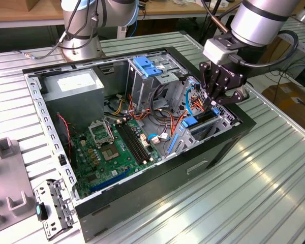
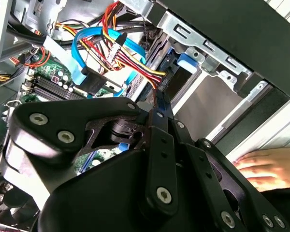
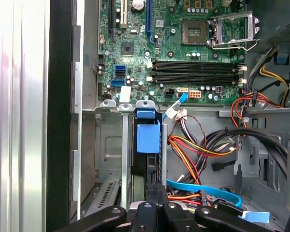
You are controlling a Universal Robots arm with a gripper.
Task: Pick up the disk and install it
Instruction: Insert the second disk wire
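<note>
The pincer [image 1: 214,101] is hanging over the drive bay at the front corner of the open computer case [image 1: 213,147], toward the exterior view's right; its black fingers are drawn together, pointing down into the bay, and in the first wrist view the fingertips [image 3: 156,191] are meeting on the dark upper edge of the disk [image 3: 147,166], which is standing on edge in its slot; whether they are actually gripping it or only touching it I cannot tell. The disk is sitting in the metal bay with its blue rail [image 1: 189,122] showing beside the pincer in the exterior view and a blue tab [image 3: 148,137] facing the first wrist camera. Red, yellow and orange wires [image 2: 117,46] and a blue flat cable [image 2: 82,58] are looping just beside the bay. The green motherboard [image 1: 109,152] is lying on the case floor; a grey power supply box [image 1: 73,91] is sitting in the far corner; a blue latch [image 1: 145,66] is topping the upright metal cage [image 1: 142,86]. The case is resting on a ribbed metal desk [image 1: 254,188]. A person's hand [image 2: 270,166] is resting on the desk just outside the case wall in the second wrist view.
</note>
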